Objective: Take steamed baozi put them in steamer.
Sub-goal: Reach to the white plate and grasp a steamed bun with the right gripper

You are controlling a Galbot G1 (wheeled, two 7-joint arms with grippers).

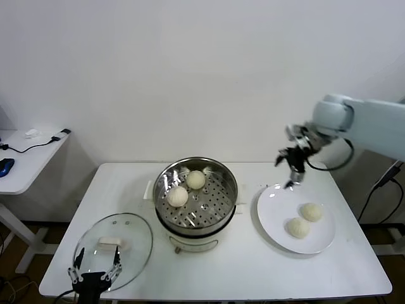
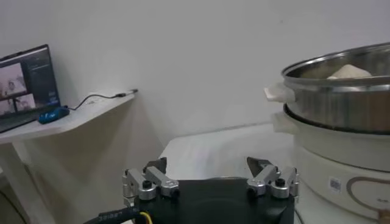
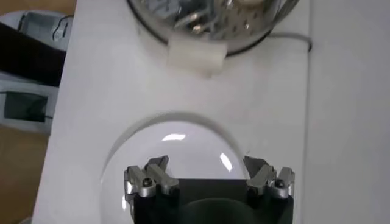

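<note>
The steamer (image 1: 209, 206) stands mid-table, and two steamed baozi (image 1: 177, 196) (image 1: 195, 180) rest on its perforated tray. Two more baozi (image 1: 311, 211) (image 1: 298, 227) lie on a white plate (image 1: 275, 209) to its right. My right gripper (image 1: 292, 177) hangs open and empty above the plate's far edge. In the right wrist view, the right gripper (image 3: 207, 163) is over the plate (image 3: 177, 143), with the steamer (image 3: 207, 24) beyond. My left gripper (image 1: 95, 273) sits open and empty at the table's near left. From the left gripper (image 2: 209, 165), the steamer (image 2: 341, 97) shows with one baozi top (image 2: 348, 72).
A round glass lid (image 1: 126, 237) with a white knob lies on the table beside the left gripper. A side desk (image 1: 28, 152) with a cable and a blue mouse stands at the far left. In the left wrist view, a screen (image 2: 24, 82) sits on that desk.
</note>
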